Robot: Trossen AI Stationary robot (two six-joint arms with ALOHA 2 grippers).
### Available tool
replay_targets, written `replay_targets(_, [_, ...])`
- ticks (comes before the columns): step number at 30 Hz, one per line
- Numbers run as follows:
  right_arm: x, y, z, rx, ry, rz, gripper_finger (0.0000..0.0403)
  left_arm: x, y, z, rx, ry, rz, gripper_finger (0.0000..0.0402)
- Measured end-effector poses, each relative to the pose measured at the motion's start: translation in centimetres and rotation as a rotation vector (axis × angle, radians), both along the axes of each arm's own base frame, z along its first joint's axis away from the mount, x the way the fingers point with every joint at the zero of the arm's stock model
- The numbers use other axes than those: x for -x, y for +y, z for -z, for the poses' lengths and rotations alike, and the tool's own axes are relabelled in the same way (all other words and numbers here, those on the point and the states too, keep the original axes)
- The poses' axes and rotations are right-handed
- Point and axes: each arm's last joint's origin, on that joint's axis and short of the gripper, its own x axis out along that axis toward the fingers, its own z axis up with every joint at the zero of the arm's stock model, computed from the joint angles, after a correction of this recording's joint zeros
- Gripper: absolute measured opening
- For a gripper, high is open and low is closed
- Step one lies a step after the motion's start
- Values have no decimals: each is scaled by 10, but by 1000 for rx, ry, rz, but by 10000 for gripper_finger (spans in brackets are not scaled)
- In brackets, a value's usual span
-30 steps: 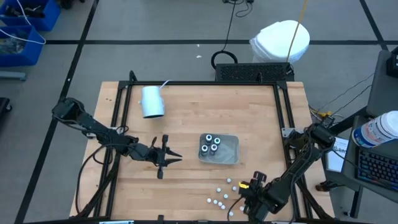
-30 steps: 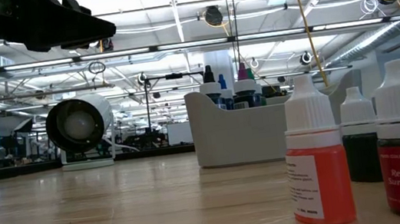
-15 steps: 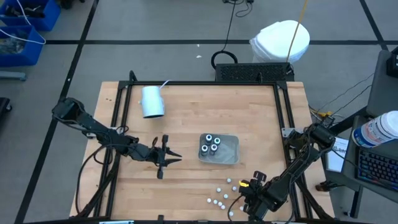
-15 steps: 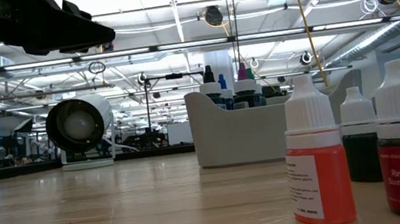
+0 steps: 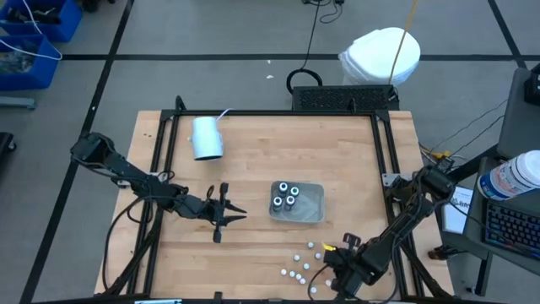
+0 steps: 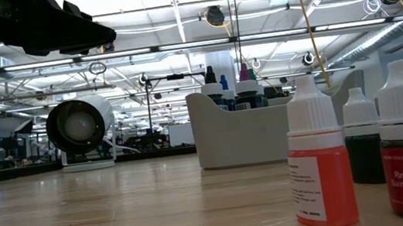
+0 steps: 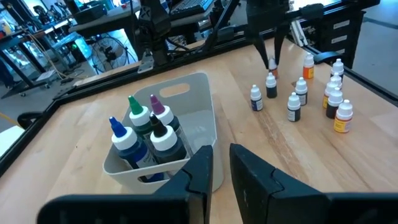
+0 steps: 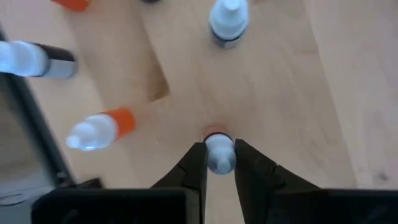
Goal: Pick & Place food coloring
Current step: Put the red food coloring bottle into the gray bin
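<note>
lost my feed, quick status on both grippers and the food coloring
Right gripper shut on a white-capped bottle. Left gripper slightly open, idle beside tray. Loose bottles nearby, close but clear.

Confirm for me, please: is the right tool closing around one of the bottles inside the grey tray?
Not quite: the right tool is closing on a white-capped bottle standing on the bare table, outside the tray; the right wrist view shows this.

Ahead of me the wooden table (image 5: 253, 160) carries a pale blue cup (image 5: 206, 138) lying on its side near the far left corner. A translucent grey tray (image 5: 314, 205) sits right of the middle. Beyond the far edge I see a black mat (image 5: 342, 98) and a white bin (image 5: 381, 55) on the floor, with blue crates (image 5: 34, 34) at far left.
</note>
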Motion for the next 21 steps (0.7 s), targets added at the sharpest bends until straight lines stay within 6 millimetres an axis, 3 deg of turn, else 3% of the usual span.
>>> replay_targets(5, [-11,-11,-26,-24,-48,-44,51,0,0,0,-4,0,1,63])
replay_targets(10, [-26,-35,-63,7,-140,-79,49,0,0,0,-6,2,1,63])
replay_targets(15, [-43,-73,-91,92,-268,-73,49,0,0,0,-10,4,2,63])
replay_targets(21, [-67,-127,-100,111,-256,-92,48,0,0,1,-37,5,8,63])
